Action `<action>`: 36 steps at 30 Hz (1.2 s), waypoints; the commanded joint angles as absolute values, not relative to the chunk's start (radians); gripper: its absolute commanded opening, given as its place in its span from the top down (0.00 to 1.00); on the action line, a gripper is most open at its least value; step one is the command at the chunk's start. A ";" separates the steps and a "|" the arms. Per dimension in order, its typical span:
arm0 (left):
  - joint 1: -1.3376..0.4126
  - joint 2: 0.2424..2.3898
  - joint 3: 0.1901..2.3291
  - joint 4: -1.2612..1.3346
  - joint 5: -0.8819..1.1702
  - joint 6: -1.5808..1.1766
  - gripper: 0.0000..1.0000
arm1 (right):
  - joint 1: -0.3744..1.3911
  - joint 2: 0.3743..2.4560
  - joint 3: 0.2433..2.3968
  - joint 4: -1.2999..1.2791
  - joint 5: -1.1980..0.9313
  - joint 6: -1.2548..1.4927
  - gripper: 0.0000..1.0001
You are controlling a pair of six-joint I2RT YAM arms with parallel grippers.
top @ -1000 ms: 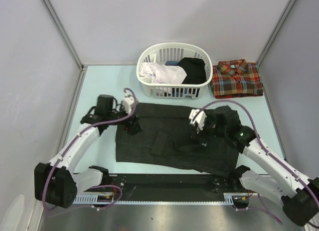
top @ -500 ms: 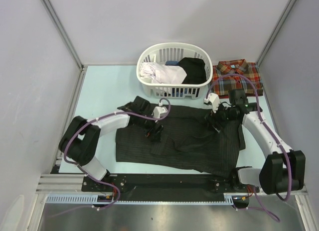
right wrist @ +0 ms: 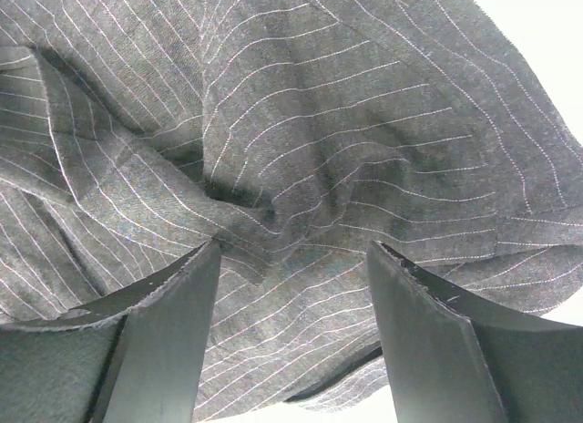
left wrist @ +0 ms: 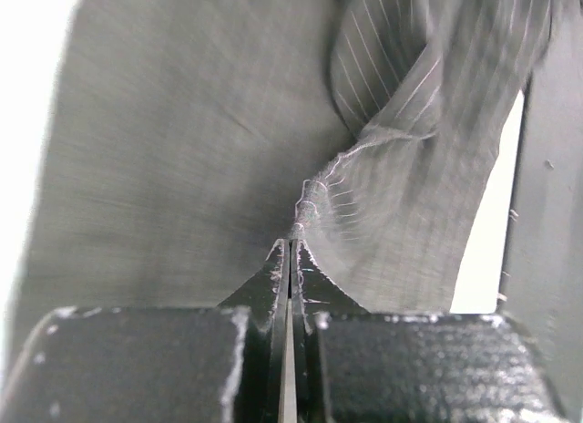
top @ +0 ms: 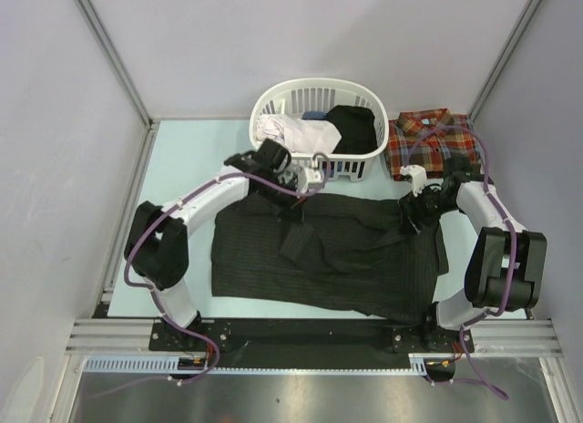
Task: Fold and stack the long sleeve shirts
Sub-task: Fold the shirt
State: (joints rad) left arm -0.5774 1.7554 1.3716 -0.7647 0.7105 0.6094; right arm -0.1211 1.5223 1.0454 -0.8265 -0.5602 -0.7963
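Note:
The black pinstriped long sleeve shirt (top: pixel 346 263) lies spread flat on the pale table. My left gripper (top: pixel 293 207) is over its body, at the sleeve folded across it. In the left wrist view the jaws (left wrist: pixel 290 245) are pressed together, and a bunched ridge of the shirt (left wrist: pixel 182 149) runs into their tips. My right gripper (top: pixel 410 218) hovers over the shirt's upper right corner. Its fingers (right wrist: pixel 293 250) stand apart above wrinkled striped cloth (right wrist: pixel 364 122), holding nothing. The folded plaid shirt (top: pixel 433 145) rests at the back right.
A white laundry basket (top: pixel 258 113) with white, blue and black clothes stands at the back centre, just behind my left wrist. Grey walls close in the left, right and back. A metal rail (top: pixel 301 336) runs along the near edge.
Both arms have reached further back. The left gripper was open and has shut at the sleeve folded across the shirt's body. The right gripper moved right to the upper right corner and narrowed slightly.

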 commanded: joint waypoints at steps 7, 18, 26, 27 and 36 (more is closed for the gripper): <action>-0.566 1.439 1.490 -0.916 0.687 0.948 1.00 | -0.132 1.497 1.137 -0.879 -0.647 -0.807 0.29; -0.868 0.959 0.701 -0.967 0.419 1.179 0.42 | -0.132 1.526 1.158 -0.928 -0.594 -0.854 0.33; -0.695 0.984 0.716 -0.742 0.486 0.694 0.22 | 0.052 1.456 1.151 -0.881 -0.643 -0.793 0.34; -0.669 1.023 0.735 -0.741 0.520 0.655 0.23 | 0.105 1.457 1.147 -0.856 -0.637 -0.779 0.34; -0.643 1.437 0.910 -0.870 0.686 0.646 0.39 | 0.149 1.531 1.163 -0.813 -0.595 -0.744 0.35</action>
State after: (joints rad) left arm -0.6445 1.3216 0.8337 -0.7998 0.5739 0.6697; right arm 0.1612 1.5024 1.1412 -0.8482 -0.6144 -0.7647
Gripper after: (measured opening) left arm 0.634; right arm 0.654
